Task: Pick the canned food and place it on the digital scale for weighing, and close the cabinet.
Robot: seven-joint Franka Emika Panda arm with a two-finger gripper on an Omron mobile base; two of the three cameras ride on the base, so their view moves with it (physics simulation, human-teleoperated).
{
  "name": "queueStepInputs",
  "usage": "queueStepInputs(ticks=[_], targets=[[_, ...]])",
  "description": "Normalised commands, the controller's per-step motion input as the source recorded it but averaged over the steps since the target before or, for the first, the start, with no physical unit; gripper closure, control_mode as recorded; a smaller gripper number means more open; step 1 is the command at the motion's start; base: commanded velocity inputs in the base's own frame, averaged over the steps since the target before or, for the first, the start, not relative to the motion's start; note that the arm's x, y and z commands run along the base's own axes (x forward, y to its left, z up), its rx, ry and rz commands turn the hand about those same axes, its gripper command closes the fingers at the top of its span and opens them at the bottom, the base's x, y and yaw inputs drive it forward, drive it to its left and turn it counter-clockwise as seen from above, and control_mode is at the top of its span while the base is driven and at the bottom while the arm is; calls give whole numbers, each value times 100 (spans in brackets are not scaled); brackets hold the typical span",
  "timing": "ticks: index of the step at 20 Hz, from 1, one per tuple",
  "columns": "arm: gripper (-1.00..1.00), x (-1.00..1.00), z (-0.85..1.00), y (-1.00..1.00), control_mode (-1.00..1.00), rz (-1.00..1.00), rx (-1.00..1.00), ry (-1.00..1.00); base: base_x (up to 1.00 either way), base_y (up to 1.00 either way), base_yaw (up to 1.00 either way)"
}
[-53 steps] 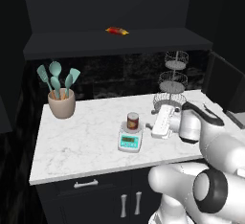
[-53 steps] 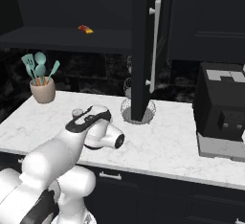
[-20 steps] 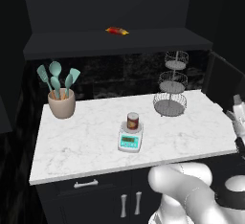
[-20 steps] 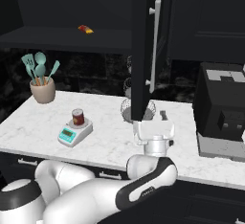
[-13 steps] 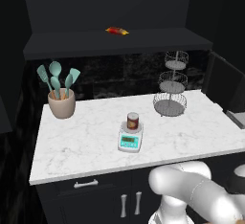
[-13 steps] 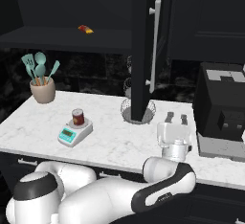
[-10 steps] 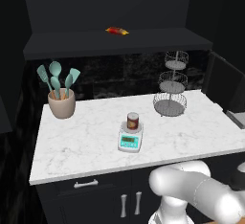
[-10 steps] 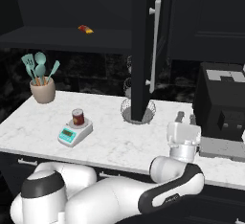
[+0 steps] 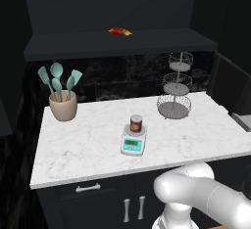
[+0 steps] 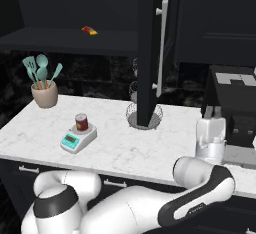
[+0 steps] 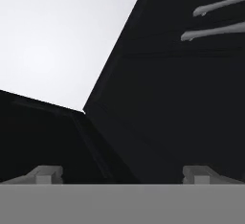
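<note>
Can (image 10: 81, 122) upright on scale (image 10: 78, 138), left of frame; cabinet door (image 10: 148, 48) ajar, upper centre, handle vertical, up-left of empty wide-open gripper (image 10: 212, 114) at right.

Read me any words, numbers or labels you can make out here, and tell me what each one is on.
None can be read.
Digital scale display: pale panel with dark marks, too small to read.
Canned food label band: blurred, no legible letters.
Red-and-yellow packet on the shelf: no readable print.
</note>
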Motion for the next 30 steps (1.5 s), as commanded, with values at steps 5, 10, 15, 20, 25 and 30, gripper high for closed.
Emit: queueStepInputs(ticks=[5,10,15,20,25,30], targets=[[-100,-2,95,10,-100,24,-5,-19,0,0,0],[-100,-4,90,42,-100,31,-15,-21,0,0,0],[-100,-23,39,88,-100,40,-27,-19,0,0,0],[-100,-30,2,100,-100,43,-40,-11,0,0,0],[-100,-5,23,100,-100,22,-46,-1,0,0,0],[-100,23,5,100,-100,-7,-46,4,0,0,0]])
